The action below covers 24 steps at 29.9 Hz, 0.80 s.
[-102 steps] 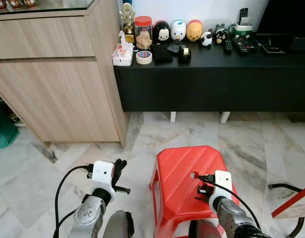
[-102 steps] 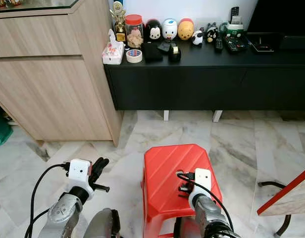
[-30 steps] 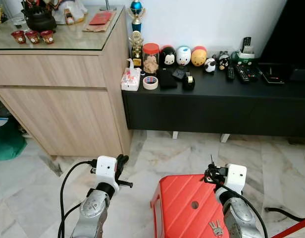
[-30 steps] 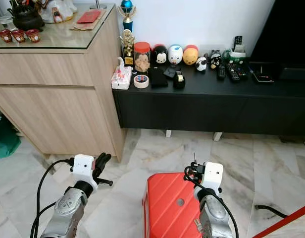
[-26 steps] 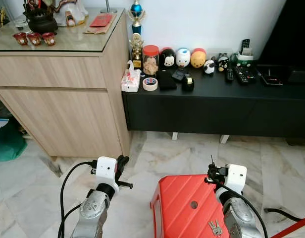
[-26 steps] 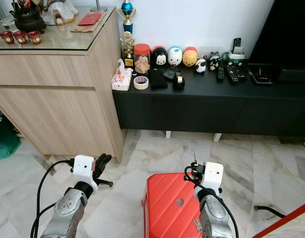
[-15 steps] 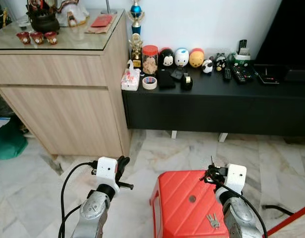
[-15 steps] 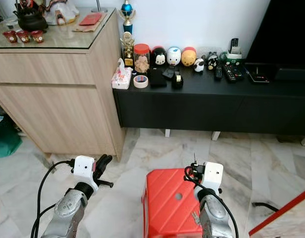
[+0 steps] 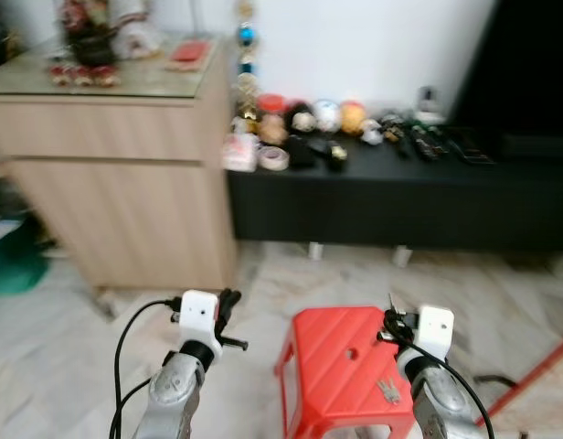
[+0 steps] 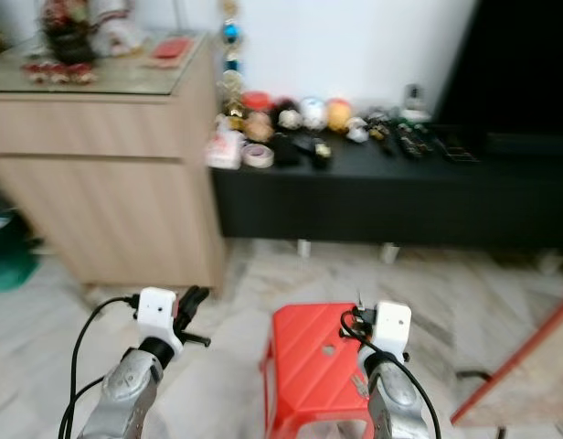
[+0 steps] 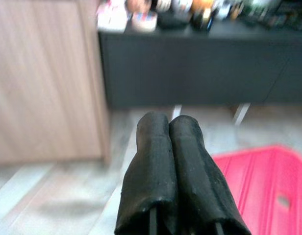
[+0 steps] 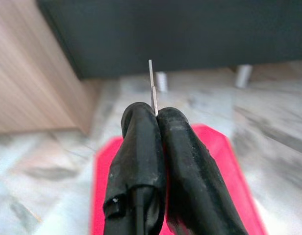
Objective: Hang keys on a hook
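Head views, blurred: a key bunch is seen on the near right of the red stool, no hook is made out; left wrist: left gripper is clenched empty; right wrist: right gripper is pinched on a thin metal blade, carry step judged, hook-finding needed next.

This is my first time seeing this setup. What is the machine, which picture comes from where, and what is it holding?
This is a humanoid robot with two silver arms, each ending in a black two-fingered tool. The two wide pictures, both blurred, come from a camera on its head that looks forward and down. The two close-ups come from wrist cameras looking along each tool's fingers. The left tool is shut with nothing in it. The right tool is shut on a thin metal piece. A small bunch of keys lies on the red stool in front of the robot.
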Tool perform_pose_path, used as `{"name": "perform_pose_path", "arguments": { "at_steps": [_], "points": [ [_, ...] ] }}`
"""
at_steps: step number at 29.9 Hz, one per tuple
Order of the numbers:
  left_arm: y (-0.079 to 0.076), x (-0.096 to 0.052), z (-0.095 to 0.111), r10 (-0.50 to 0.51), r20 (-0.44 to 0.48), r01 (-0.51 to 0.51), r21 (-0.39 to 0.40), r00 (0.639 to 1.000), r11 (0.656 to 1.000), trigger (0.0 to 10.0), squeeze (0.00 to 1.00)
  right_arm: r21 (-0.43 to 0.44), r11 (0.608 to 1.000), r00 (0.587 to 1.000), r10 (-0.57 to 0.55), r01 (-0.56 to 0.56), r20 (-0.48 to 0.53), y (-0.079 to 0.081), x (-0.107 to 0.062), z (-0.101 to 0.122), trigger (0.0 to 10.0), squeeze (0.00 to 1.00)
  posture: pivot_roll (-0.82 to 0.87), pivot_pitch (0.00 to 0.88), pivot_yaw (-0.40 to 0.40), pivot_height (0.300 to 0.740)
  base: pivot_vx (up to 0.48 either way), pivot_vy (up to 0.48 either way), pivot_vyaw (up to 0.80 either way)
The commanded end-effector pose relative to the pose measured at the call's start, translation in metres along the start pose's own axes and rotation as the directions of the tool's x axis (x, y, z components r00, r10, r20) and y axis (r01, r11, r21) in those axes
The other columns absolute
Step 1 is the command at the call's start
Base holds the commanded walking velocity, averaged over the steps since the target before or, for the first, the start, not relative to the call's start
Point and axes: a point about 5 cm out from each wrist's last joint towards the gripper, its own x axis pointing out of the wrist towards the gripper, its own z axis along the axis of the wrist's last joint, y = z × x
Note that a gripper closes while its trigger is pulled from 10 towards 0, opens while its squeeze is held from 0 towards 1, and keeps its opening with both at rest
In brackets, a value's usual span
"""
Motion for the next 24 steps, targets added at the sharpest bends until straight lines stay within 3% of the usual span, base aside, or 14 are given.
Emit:
{"name": "perform_pose_path", "arguments": {
  "at_steps": [1,24],
  "points": [
    [0.0000,0.0015,0.0002,-0.004,-0.004,0.004,0.001,1.000,1.000,10.0,0.00,0.002,1.000,1.000,0.004,-0.004,0.010,0.0016,0.0000,0.0026,10.0,0.00,0.02,0.000,-0.017,0.740,0.000,0.000,0.00],
    [-0.0006,0.0021,0.0011,-0.012,0.001,0.012,0.001,1.000,1.000,10.0,0.00,-0.023,1.000,1.000,0.010,-0.010,-0.004,0.0035,0.0018,0.0060,10.0,0.00,0.02,0.000,-0.017,0.740,-0.199,0.000,0.00]
  ]
}}
